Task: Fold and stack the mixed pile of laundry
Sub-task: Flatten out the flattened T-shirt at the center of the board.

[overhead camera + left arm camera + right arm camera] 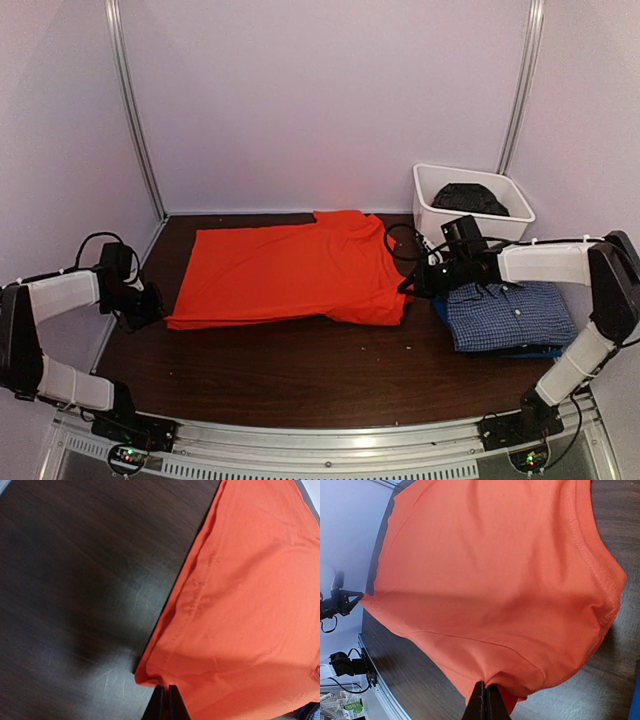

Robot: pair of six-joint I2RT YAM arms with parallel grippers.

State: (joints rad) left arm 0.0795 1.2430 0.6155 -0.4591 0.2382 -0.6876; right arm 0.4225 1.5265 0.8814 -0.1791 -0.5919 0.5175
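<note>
Bearing an orange T-shirt (290,270), the dark wood table (300,375) meets lilac walls (320,100).

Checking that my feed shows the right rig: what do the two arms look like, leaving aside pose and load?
The left arm and right arm match. Both have white tubular covers between black joints, black wrist blocks and thin dark jaws. Loose black cables loop at each wrist. The black bases carry small green and red lights. No markings are readable.
</note>
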